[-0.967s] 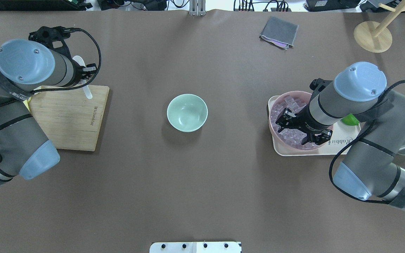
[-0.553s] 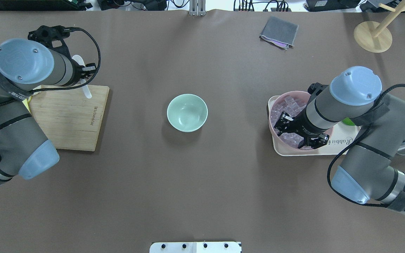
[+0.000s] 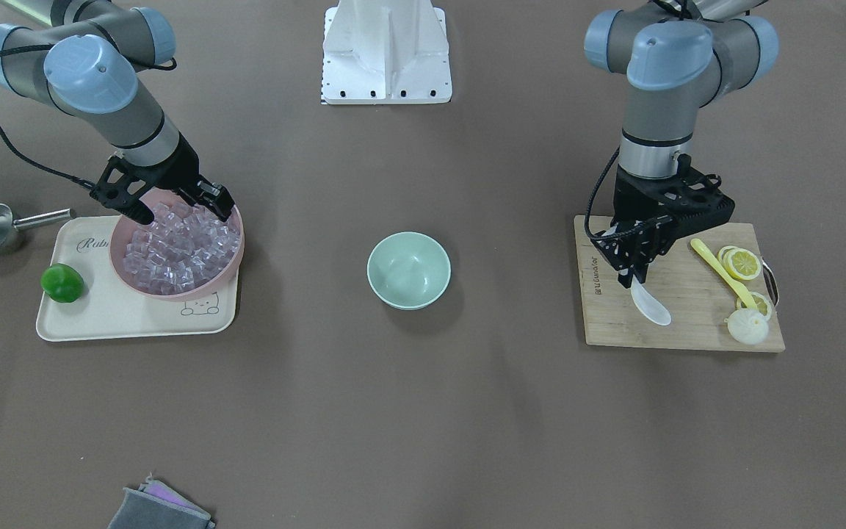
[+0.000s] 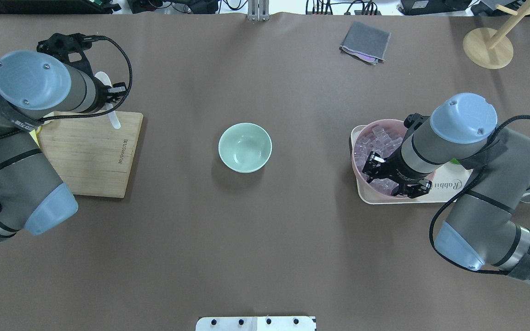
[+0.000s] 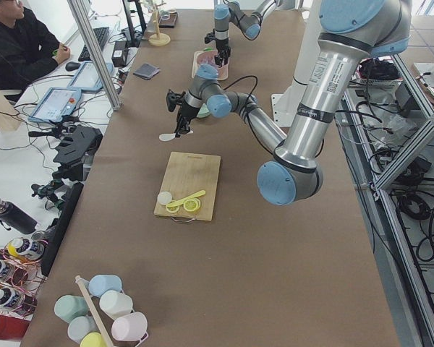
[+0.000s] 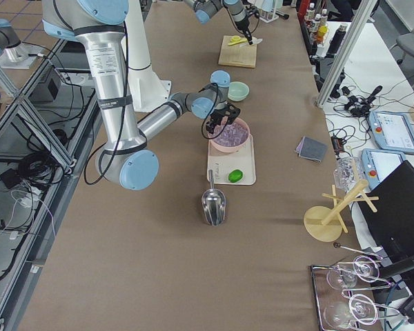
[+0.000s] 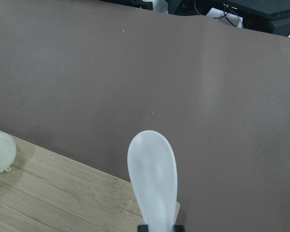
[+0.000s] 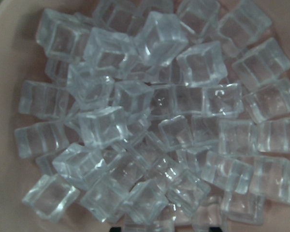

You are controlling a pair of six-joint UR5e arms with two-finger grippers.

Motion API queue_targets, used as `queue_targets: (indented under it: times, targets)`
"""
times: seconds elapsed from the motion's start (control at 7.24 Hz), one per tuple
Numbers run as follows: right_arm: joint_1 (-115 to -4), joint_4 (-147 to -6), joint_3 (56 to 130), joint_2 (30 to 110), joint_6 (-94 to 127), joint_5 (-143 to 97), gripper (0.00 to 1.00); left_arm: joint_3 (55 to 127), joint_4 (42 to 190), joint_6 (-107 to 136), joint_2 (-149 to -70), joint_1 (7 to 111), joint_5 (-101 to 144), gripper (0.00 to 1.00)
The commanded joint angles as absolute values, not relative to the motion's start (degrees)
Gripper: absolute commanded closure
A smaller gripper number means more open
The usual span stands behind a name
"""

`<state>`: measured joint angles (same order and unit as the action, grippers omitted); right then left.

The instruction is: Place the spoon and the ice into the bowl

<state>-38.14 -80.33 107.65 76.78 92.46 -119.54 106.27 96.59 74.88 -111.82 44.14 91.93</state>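
We are at pick-up: the left gripper (image 3: 633, 273) pinches the spoon (image 3: 651, 305) above the far edge of the board (image 3: 680, 327); the right gripper (image 3: 177, 211) hangs wide over the ice (image 3: 173, 250) (a heaped pile). The bowl (image 3: 408, 270) waits empty mid-table. Next we likely need one cube clamped, then both carried there.

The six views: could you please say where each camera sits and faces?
Front: across the table, facing the robot; left arm at right, right arm at left.
Overhead: behind the robot, looking down; both arms.
Left side: table end; left arm nearest.
Right side: opposite end; right arm nearest.
Left wrist: at the spoon in its tool.
Right wrist: into the ice.
Front and overhead share the bowl.
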Motion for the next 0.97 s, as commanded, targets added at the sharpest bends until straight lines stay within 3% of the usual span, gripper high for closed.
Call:
queue_targets:
  times: [0.0, 0.14, 0.55, 0.83]
  targets:
    - [-38.1, -80.3, 107.7, 76.9, 92.4, -119.4, 0.9, 107.1, 96.5, 74.9, -111.9, 44.1, 91.9, 1.0]
    - [-38.3, -80.3, 108.2, 76.9, 92.4, -119.5, 1.0, 108.2, 96.2, 74.9, -111.8, 44.1, 92.0, 1.0]
    - [-42.7, -87.0, 112.6, 76.0, 91.4, -121.3, 1.0, 108.3, 96.2, 74.9, -112.8, 43.9, 92.5, 1.0]
    - [-45.8, -93.3, 115.7, 72.0, 87.2, -120.3, 1.0, 107.7, 92.6, 79.6, -122.0, 39.8, 94.6, 1.0]
